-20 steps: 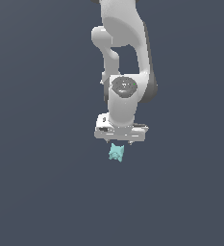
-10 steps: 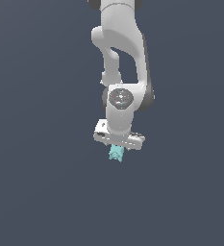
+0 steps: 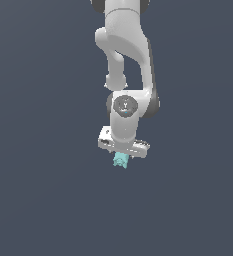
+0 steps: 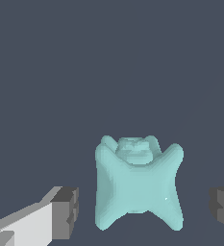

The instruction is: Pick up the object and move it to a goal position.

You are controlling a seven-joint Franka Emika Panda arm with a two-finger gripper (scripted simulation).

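Dark blue-grey tabletop all round, with my end effector (image 3: pixel 122 156) poised over the block (image 3: pixel 120 160).

Just below the middle of the exterior view, my arm (image 3: pixel 125 60) reaches straight down so the end effector comes at the light-teal block from above; only the block's lower part shows beneath the hand. In the wrist view the block (image 4: pixel 137 185) sits in the lower centre, between my two dark fingertips (image 4: pixel 68 211), with clear gaps on both sides. So my fingers are spread wide and grip nothing yet. I judge I am lined up this way so the narrow block falls between the pads before I squeeze. No goal marker shows in either view, so I cannot place it.
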